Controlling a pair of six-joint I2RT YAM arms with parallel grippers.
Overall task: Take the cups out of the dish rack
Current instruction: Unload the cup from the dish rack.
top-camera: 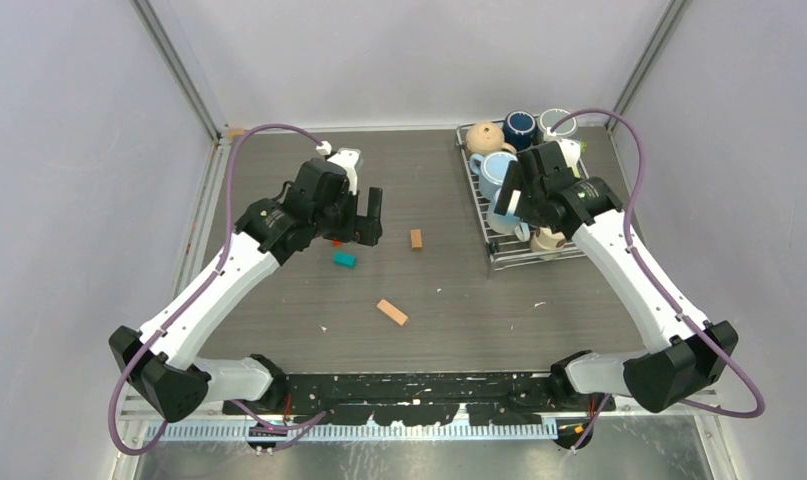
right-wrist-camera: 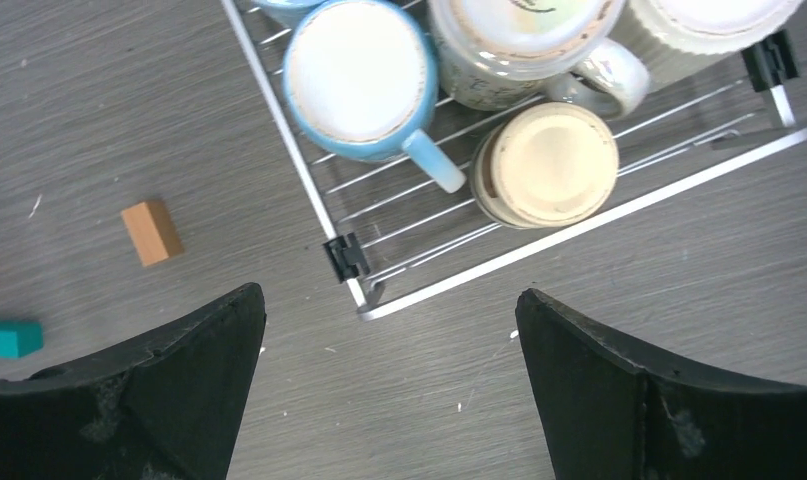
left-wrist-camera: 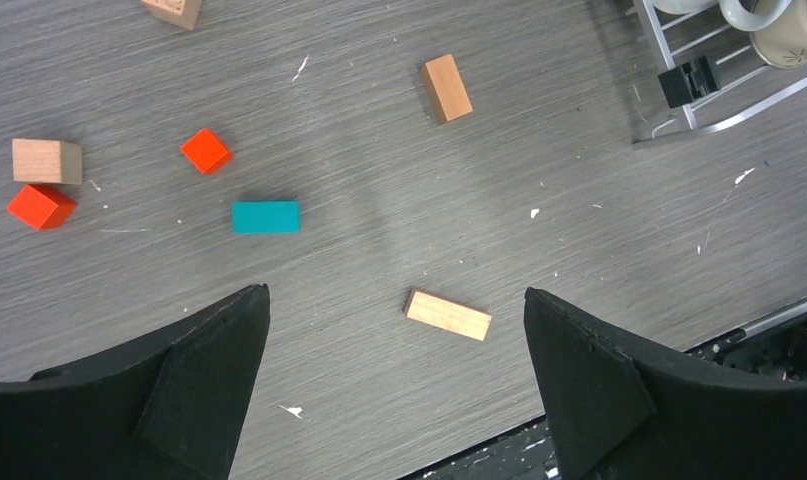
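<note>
**Near.** Left gripper (left-wrist-camera: 394,390): jaws spread wide and nothing held. It is poised above the grey wood-grain table (left-wrist-camera: 539,150) among scattered small blocks, well left of the rack. Right gripper (right-wrist-camera: 384,390): likewise released and empty, hanging over the near-left corner of the silver wire dish rack (right-wrist-camera: 579,226). The rack sits at the table's far right, and no cup is seen outside it.

**Assessment.** The first pick has not yet begun. The light-blue handled mug (right-wrist-camera: 357,75) and the small cream cup (right-wrist-camera: 547,165) lie nearest the jaws.

**Recommended.**
- Close across the blue mug's body, with the fingers clear of its handle side, where the cream cup crowds it.
- Lift straight up, clear of the wires.
- Set it down left of the rack, away from the teal block (right-wrist-camera: 9,338).

**Views.** The right wrist view shows these near mugs, apparently base-up; the top view hides them only partly under the arm. Only the top view shows the far row: a tan teapot, a navy mug and a white mug.
</note>
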